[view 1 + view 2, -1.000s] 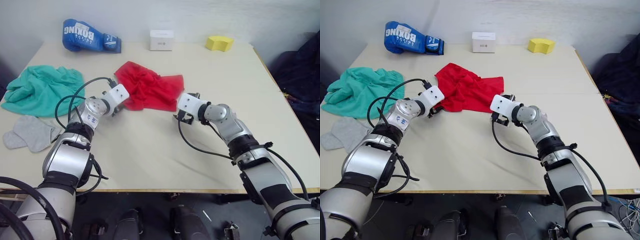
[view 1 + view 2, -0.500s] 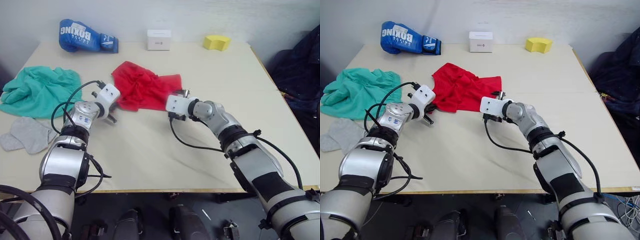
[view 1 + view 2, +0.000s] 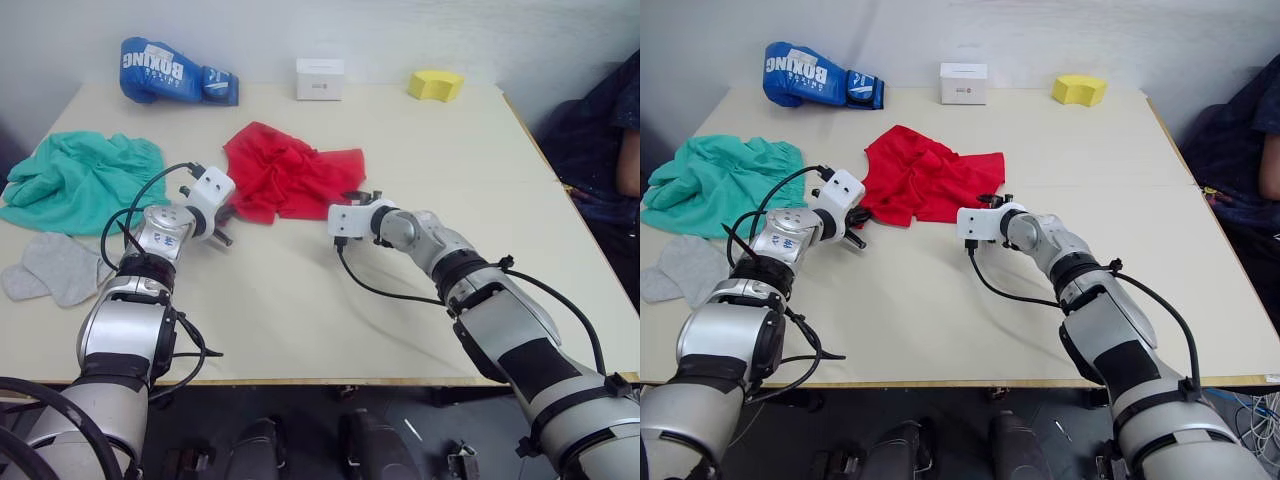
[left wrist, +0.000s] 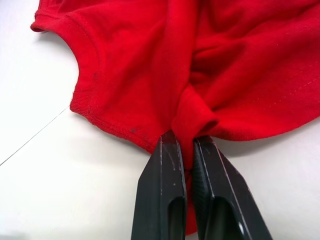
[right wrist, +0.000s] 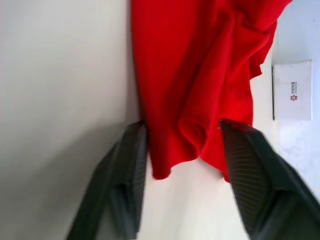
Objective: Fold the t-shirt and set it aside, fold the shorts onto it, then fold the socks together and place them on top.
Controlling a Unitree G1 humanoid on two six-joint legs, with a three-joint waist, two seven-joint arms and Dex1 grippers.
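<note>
At desk centre, toward twelve o'clock: the t-shirt (image 3: 285,180), red, crumpled in a loose heap, not yet folded.

Left gripper (image 4: 186,145) — at the shirt's nine o'clock edge, fingers closed tight on a bunched fold of red cloth near a ribbed hem; the pinched fold stands up between the fingers.

Right gripper (image 5: 182,137) — at the shirt's five o'clock edge, fingers part open and closing, one on either side of a hanging corner of the red fabric; they are not pressed onto it.

Shorts (image 3: 80,178) — teal, rumpled, lying at the desk's nine o'clock side, well apart from the shirt.

Socks (image 3: 55,268) — light grey, flat on the desk just at six o'clock of the shorts, near the left edge.

Along the twelve o'clock edge of the desk (image 3: 300,300): blue boxing glove (image 3: 170,72) toward ten o'clock, small white box (image 3: 320,79) at twelve, yellow block (image 3: 436,85) toward one o'clock.
</note>
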